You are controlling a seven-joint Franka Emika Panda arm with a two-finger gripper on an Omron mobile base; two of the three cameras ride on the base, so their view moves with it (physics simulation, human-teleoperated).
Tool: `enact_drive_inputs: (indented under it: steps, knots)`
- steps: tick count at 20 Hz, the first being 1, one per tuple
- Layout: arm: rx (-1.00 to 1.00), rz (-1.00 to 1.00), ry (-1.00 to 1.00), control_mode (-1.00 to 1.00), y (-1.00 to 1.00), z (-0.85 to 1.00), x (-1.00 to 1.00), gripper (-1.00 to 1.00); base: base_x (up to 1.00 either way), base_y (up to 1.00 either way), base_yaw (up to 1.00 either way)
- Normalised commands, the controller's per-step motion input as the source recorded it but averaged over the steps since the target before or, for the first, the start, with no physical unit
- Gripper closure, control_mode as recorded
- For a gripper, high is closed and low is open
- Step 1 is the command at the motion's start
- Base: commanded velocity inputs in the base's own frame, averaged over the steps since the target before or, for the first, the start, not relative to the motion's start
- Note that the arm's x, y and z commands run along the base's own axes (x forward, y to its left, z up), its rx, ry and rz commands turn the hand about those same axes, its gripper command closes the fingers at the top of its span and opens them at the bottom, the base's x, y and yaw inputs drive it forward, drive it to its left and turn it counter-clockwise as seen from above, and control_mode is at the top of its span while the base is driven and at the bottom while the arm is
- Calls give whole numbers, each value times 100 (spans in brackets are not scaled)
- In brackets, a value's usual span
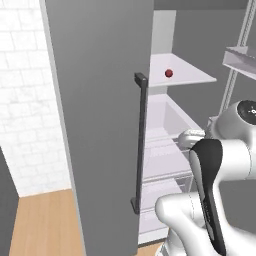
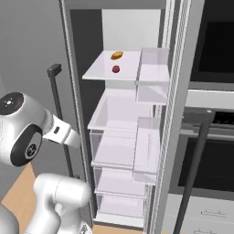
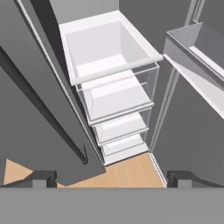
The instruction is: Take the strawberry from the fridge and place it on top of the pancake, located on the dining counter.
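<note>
The fridge (image 2: pixel 73 59) stands open. On its top white shelf (image 2: pixel 103 71) lies the strawberry (image 2: pixel 116 69), with a small orange item (image 2: pixel 117 55) just behind it. Clear drawers (image 2: pixel 119 153) stack below.

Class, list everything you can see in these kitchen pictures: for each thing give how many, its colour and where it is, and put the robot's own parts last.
fridge: one, matte grey, open, white shelves and drawers inside.
door handle: one, dark, vertical on the open fridge door.
strawberry: one, dark red, on the upper white shelf.
orange item: one, orange, on the same shelf, behind the strawberry.
drawers: several, clear and white, stacked below the shelf.
oven: one, dark, right of the fridge.
wall: one, white brick, left of the fridge.
floor: light wood, below.
arm: one, white with dark joints, before the fridge.
gripper: one, dark tips, open, pointing toward the lower drawers.
</note>
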Motion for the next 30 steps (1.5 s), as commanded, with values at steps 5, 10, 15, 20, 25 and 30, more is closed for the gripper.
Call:
enact_drive_inputs:
  steps: [5,10,15,20,25,30]
  knots:
    - [0,0,0,100,0,0,0,-100,23,-40,20]
    - [0,0,0,100,0,0,0,-100,5,-11,-10]
    - [0,0,0,100,0,0,0,-100,15,0,-25]
    - [0,0,0,100,0,0,0,-100,40,-6,-6]
    - [0,0,0,100,0,0,0,-100,45,-7,0]
    - [0,0,0,100,0,0,0,-100,49,-7,0]
